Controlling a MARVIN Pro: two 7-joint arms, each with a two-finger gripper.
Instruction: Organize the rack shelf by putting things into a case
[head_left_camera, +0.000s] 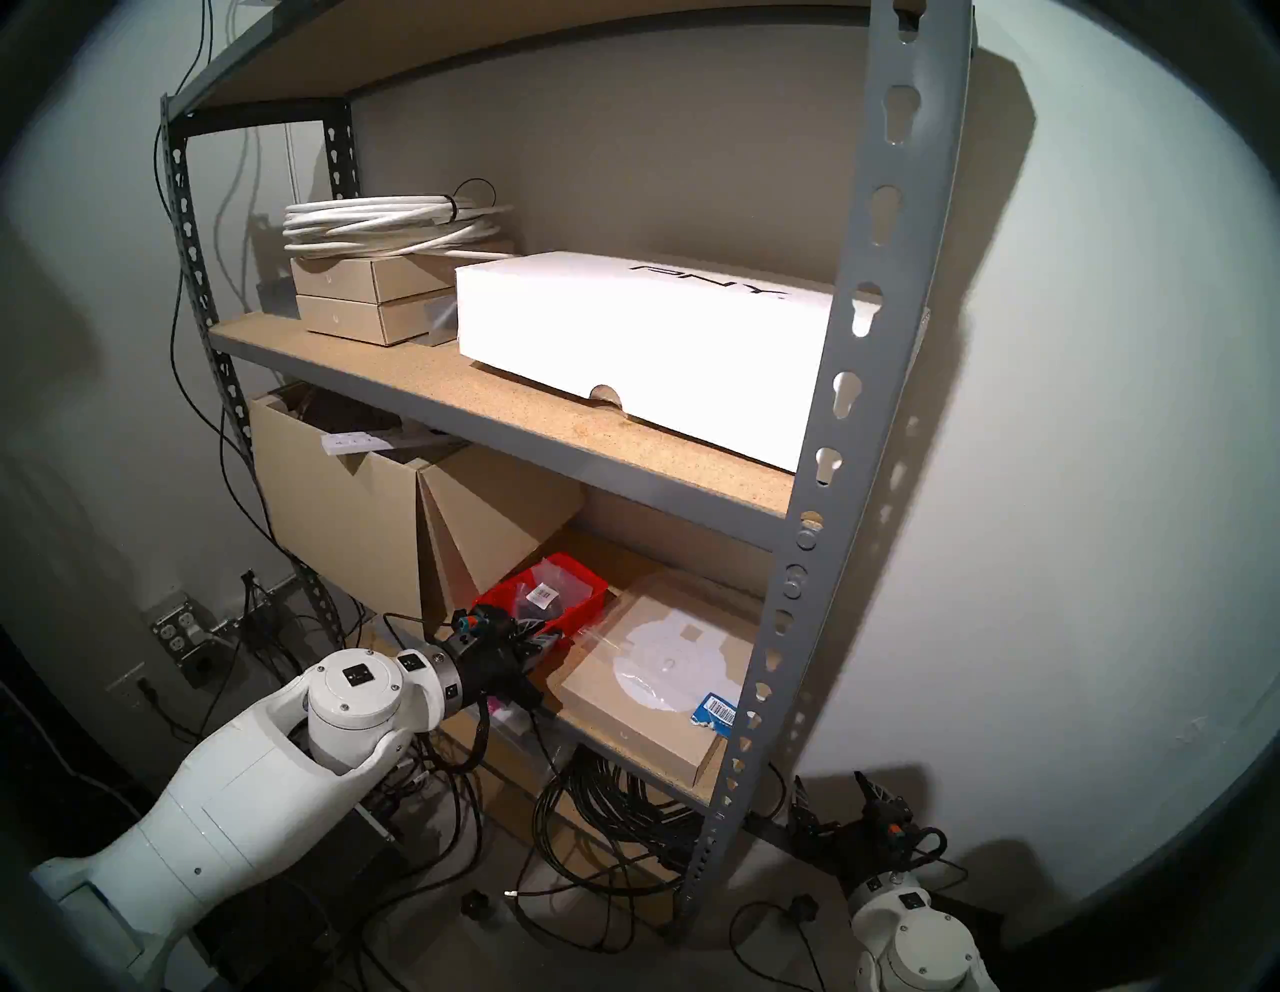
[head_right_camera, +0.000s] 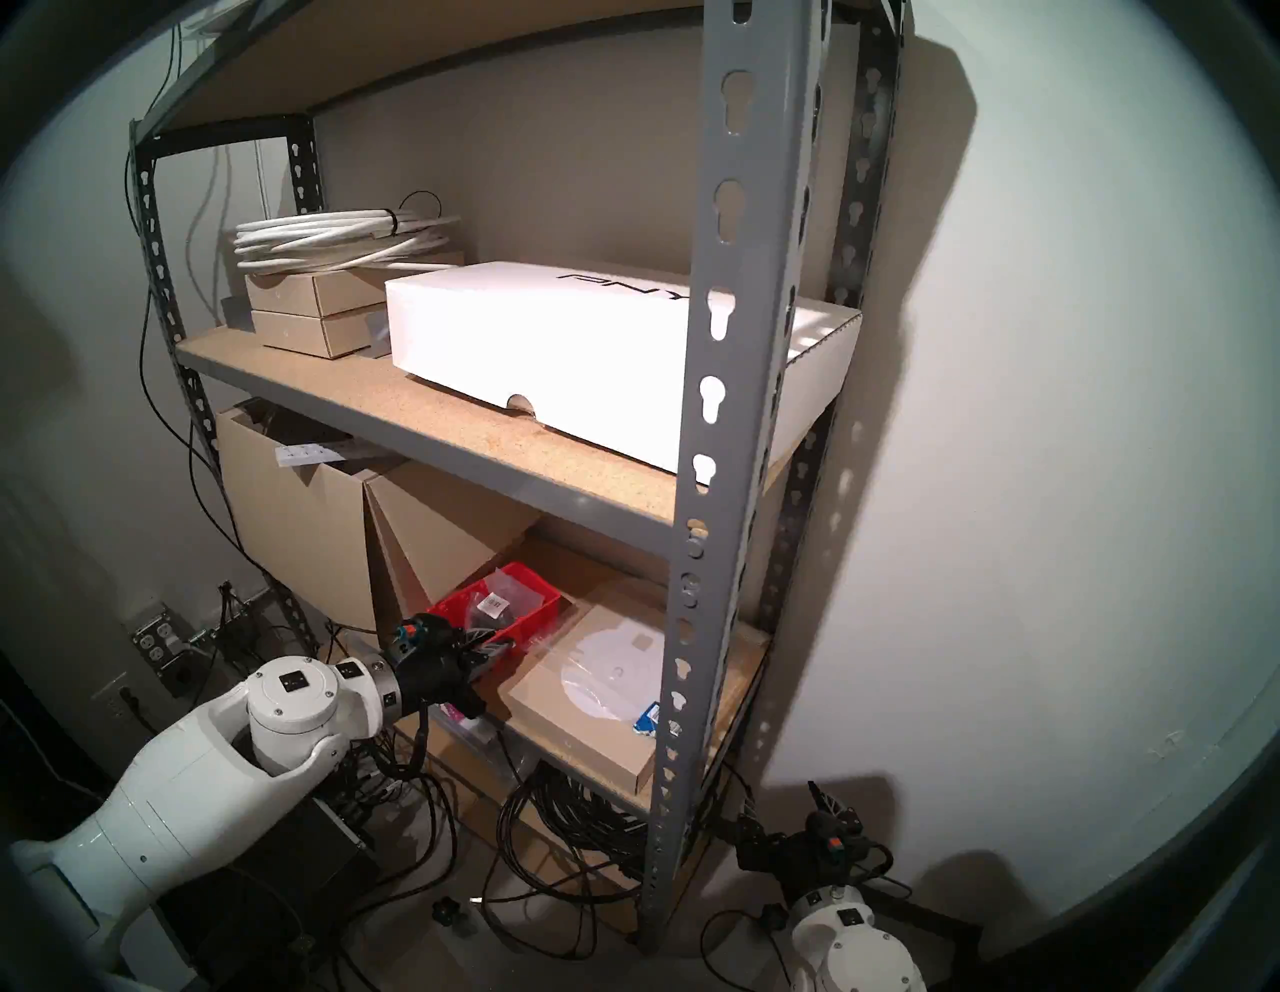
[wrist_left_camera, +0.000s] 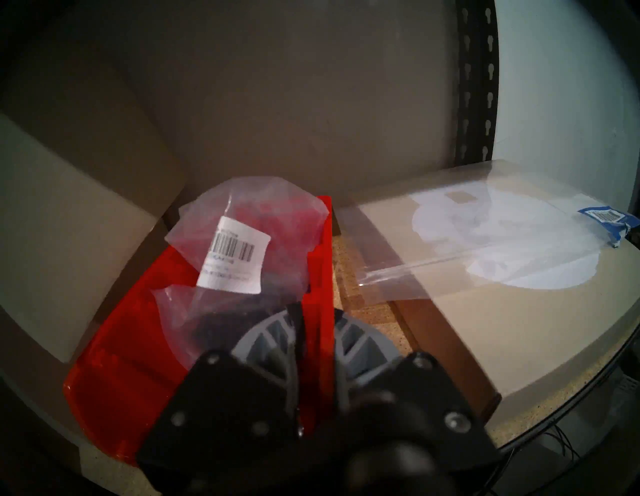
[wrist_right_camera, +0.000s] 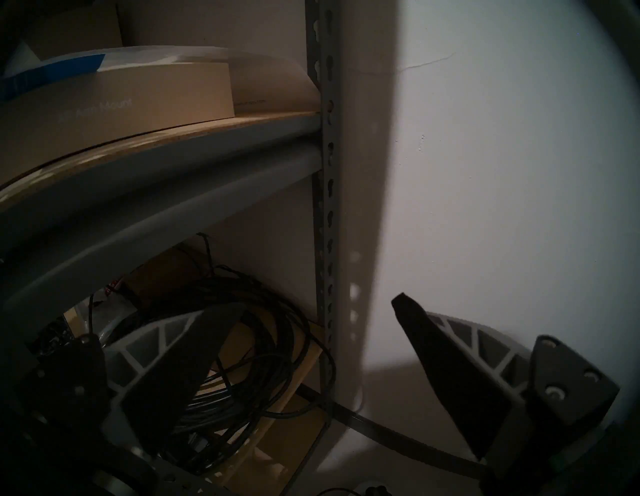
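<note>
Honestly, left gripper (wrist_left_camera: 317, 332) looks pinched onto the red bin (wrist_left_camera: 114, 377)'s right wall. Slide gently, keeping the labelled bag (wrist_left_camera: 235, 256) inside; right gripper (wrist_right_camera: 311, 350) idles agape.

The red bin (wrist_left_camera: 114, 374) is glossy, smooth plastic; the bag (wrist_left_camera: 249, 235) inside is thin, crinkled clear film with a paper-looking label. The shelf board (head_left_camera: 443, 388) is rough particleboard edged in matt grey metal.
</note>
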